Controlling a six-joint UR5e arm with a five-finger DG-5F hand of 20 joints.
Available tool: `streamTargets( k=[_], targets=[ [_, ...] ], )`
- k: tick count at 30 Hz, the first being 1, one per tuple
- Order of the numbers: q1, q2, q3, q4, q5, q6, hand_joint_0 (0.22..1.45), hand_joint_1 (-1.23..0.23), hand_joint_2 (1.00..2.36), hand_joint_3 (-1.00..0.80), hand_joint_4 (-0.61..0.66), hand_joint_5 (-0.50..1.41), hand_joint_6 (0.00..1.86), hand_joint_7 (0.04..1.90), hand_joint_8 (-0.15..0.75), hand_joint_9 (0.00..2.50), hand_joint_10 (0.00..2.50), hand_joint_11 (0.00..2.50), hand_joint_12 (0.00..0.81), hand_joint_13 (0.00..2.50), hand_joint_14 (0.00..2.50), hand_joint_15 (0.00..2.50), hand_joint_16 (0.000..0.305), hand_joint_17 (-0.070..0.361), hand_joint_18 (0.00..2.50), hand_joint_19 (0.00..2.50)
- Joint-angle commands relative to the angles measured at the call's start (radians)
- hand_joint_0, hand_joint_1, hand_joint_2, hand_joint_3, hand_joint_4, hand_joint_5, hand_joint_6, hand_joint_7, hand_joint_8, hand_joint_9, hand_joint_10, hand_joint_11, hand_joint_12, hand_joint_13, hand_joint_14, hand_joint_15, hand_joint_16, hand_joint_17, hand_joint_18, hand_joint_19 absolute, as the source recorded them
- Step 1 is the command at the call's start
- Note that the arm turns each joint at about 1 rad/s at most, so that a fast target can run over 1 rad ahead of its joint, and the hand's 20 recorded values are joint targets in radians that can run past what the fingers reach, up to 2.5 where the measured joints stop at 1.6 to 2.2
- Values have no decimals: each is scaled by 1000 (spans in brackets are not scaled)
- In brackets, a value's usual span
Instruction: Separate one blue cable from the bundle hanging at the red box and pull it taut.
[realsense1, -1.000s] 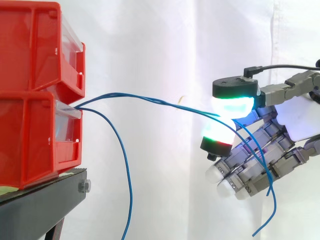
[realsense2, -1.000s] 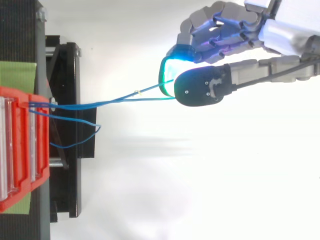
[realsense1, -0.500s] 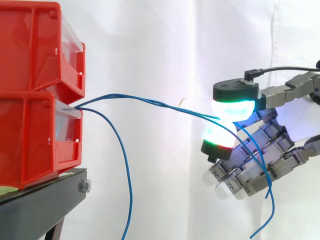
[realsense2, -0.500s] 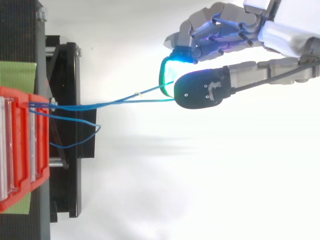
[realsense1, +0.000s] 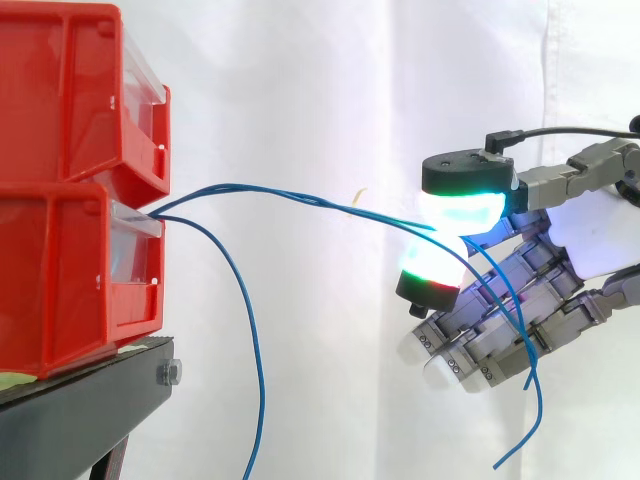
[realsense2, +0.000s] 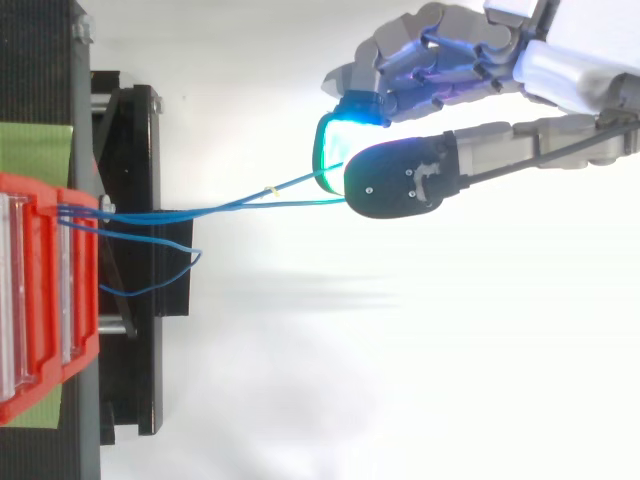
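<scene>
Two blue cables are seen running close together from the front of the lower red bin to the hand, which is held well apart from the bin, toward the right side of the side view. Only one of them is pinched between two glowing pads, and the other fingers are curled below. Their long axis lies almost level, with a slight sag, so a pull straight away from the bin is judged necessary. A third blue cable hangs down near the bin, untouched. One single strand is judged not yet separated.
</scene>
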Motion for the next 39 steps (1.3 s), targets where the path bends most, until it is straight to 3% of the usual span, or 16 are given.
streamTargets(
  k=[1,7,12,16,21,25,28,29,39],
  targets=[
    [0,-1,-1,0,0,0,720,-733,1023,-227,-151,-213,928,1061,262,254,6,214,255,381,0,0,30,67,360,0],
    [0,-1,0,0,0,0,729,-725,1022,-253,-145,-220,928,1043,290,455,16,612,262,539,3,106,30,67,457,49],
    [0,0,0,0,0,0,726,-719,1022,-264,-133,-223,928,1025,311,586,16,973,286,716,15,390,30,67,471,99],
    [0,0,0,0,0,0,724,-718,1022,-267,-136,-223,928,1022,308,591,15,1057,294,742,17,453,30,68,471,115],
    [0,0,0,0,0,0,724,-716,1021,-270,-131,-224,928,1028,312,683,64,1426,308,810,20,604,33,73,498,166],
    [0,0,0,0,0,0,723,-716,1021,-271,-132,-225,927,1029,314,662,229,1409,314,817,21,641,33,75,496,175],
    [0,-1,0,0,0,0,723,-715,1022,-270,-133,-225,928,1027,308,614,584,1335,317,828,22,690,34,76,498,185],
    [0,0,-1,0,0,0,723,-715,1021,-271,-132,-225,928,1025,306,569,871,1274,320,839,22,745,34,76,499,197],
    [0,0,-1,0,0,0,720,-715,1021,-269,-128,-226,929,1022,312,531,988,1206,332,811,20,740,36,81,490,212]
  ],
)
